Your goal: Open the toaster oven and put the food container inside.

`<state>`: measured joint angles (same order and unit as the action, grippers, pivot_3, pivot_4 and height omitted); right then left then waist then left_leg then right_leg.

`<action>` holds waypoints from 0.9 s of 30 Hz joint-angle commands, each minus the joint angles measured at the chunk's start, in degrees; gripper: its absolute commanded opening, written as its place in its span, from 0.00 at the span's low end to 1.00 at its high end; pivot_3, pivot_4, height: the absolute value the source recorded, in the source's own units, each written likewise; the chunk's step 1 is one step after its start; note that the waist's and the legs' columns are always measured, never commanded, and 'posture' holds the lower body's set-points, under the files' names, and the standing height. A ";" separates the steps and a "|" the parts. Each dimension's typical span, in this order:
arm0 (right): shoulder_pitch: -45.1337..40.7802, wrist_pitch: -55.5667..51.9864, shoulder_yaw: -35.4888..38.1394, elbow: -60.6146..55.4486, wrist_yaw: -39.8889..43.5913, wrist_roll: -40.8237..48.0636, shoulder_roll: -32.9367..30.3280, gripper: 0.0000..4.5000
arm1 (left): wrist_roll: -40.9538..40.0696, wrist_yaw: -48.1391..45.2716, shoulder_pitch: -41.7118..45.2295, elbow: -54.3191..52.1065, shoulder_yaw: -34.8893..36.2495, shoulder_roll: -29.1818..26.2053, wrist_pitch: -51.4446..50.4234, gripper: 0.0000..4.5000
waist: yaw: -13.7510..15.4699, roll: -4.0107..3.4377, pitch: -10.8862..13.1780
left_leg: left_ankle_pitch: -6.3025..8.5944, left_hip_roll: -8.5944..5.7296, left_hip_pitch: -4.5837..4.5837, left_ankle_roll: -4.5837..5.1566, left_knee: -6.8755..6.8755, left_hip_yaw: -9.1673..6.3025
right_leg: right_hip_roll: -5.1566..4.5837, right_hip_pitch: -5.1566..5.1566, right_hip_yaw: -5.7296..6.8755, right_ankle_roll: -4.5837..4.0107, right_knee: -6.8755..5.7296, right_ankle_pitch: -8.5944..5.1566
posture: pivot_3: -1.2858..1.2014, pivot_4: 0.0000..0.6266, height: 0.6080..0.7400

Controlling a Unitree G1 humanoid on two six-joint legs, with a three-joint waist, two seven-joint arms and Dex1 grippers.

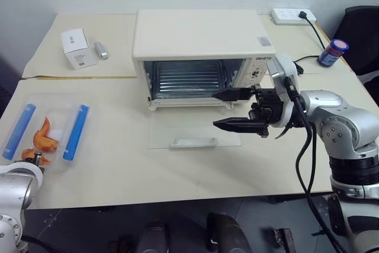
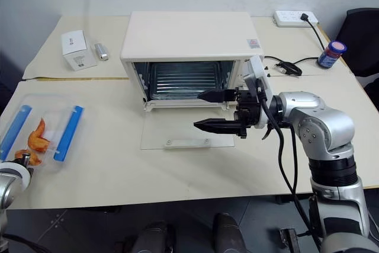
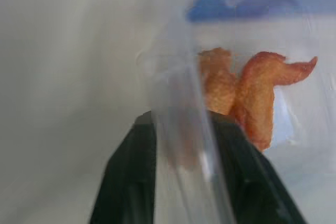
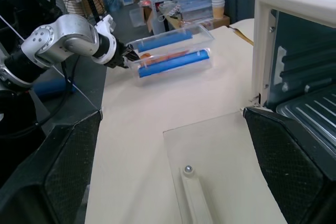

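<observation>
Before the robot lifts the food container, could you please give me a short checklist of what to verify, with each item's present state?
1. Door of the cream-white boxy toaster oven down: ok, the glass door lies flat on the table.
2. Oven cavity free: ok, only the wire rack shows inside.
3. Left gripper on the clear rectangular plastic food container: ok, its jaws straddle the container's near wall.
4. Grip firm enough to lift: cannot tell.
5. Right gripper out of the path: not ok, it hangs with jaws open over the lowered door, before the opening.
6. Blue side clips fastened: cannot tell.
</observation>
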<state>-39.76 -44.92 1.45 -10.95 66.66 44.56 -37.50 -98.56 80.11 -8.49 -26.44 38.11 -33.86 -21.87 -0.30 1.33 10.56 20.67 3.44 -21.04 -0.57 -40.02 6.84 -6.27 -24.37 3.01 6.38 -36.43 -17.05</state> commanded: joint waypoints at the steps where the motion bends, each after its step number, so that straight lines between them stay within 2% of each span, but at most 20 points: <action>1: -0.26 0.52 2.02 -1.37 0.26 1.15 -1.19 1.00 | -1.37 -1.78 -2.88 2.05 3.04 -4.08 -3.49 0.04 | -0.01 0.00 0.00 | 0.01 0.06 0.00 -0.03 0.00 0.00 | 0.05 0.00 0.00 0.00 0.02 0.00 | 0.52 0.24 1.00; 3: -0.14 0.48 2.07 -1.35 0.61 1.05 -1.70 1.00 | -2.77 -3.57 -4.69 2.96 3.83 -6.65 -5.92 0.00 | -0.02 0.00 0.00 | 0.01 0.09 -0.01 -0.05 -0.01 0.00 | 0.07 -0.04 -0.01 -0.01 0.02 0.00 | 0.52 0.24 1.00; 8: 1.24 0.34 2.72 -1.72 1.63 1.37 -3.86 1.00 | -5.82 -15.14 -8.99 5.62 6.44 -15.08 -14.78 0.00 | 0.01 -0.01 0.01 | 0.03 0.14 -0.04 -0.10 0.07 0.05 | 0.14 -0.15 -0.04 -0.04 0.03 -0.02 | 0.52 0.24 1.00; 10: 2.69 -0.31 3.73 -2.48 1.69 1.76 -5.33 1.00 | -5.38 -27.27 -10.40 4.97 8.58 -21.10 -21.53 0.00 | 0.15 0.00 0.01 | 0.04 0.16 -0.08 -0.12 0.06 0.10 | 0.18 -0.16 0.00 -0.08 0.19 -0.05 | 0.52 0.24 1.00; 15: 5.91 -0.72 5.72 -3.75 0.55 2.61 -7.23 1.00 | -4.79 -47.50 -10.19 3.70 11.95 -29.58 -30.98 0.00 | 0.24 -0.01 0.02 | 0.06 0.18 -0.18 -0.19 0.07 0.21 | 0.26 -0.13 0.11 -0.11 0.41 -0.06 | 0.52 0.24 1.00; 19: 8.52 -1.40 7.51 -5.65 -1.42 3.80 -7.50 1.00 | -4.85 -60.92 -7.56 2.85 9.89 -34.89 -36.71 0.00 | 0.10 -0.04 0.04 | 0.09 0.23 -0.18 -0.26 0.19 0.29 | 0.37 -0.19 0.07 -0.11 0.45 -0.06 | 0.52 0.24 1.00; 21: 9.98 -1.55 8.31 -6.78 -2.36 4.11 -7.65 1.00 | -6.02 -64.31 -4.88 2.46 6.53 -37.30 -37.65 0.00 | -0.01 -0.06 0.05 | 0.08 0.26 -0.14 -0.31 0.29 0.34 | 0.42 -0.23 0.02 -0.13 0.45 -0.07 | 0.52 0.24 1.00; 24: 12.46 -1.94 10.50 -8.80 -3.98 5.33 -8.28 1.00 | -4.79 -66.62 5.74 3.23 -6.16 -40.59 -36.00 0.00 | 0.18 -0.13 0.10 | 0.04 0.32 -0.12 -0.43 0.38 0.34 | 0.52 -0.30 -0.02 -0.18 0.46 -0.10 | 0.52 0.24 1.00; 27: 14.62 -2.34 12.47 -10.53 -5.60 6.56 -8.89 1.00 | -1.76 -66.53 19.73 5.09 -19.46 -38.90 -36.56 0.00 | 0.32 -0.17 0.12 | 0.02 0.32 -0.11 -0.44 0.37 0.34 | 0.55 -0.28 -0.06 -0.18 0.45 -0.10 | 0.52 0.24 1.00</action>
<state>-25.49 -47.32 11.03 -19.08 61.83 49.22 -45.33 -102.08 14.19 7.12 -21.77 22.62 -73.39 -59.00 0.02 1.15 10.68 20.69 3.76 -21.17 -1.01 -39.66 7.16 -5.71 -24.64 2.94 6.21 -35.98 -17.14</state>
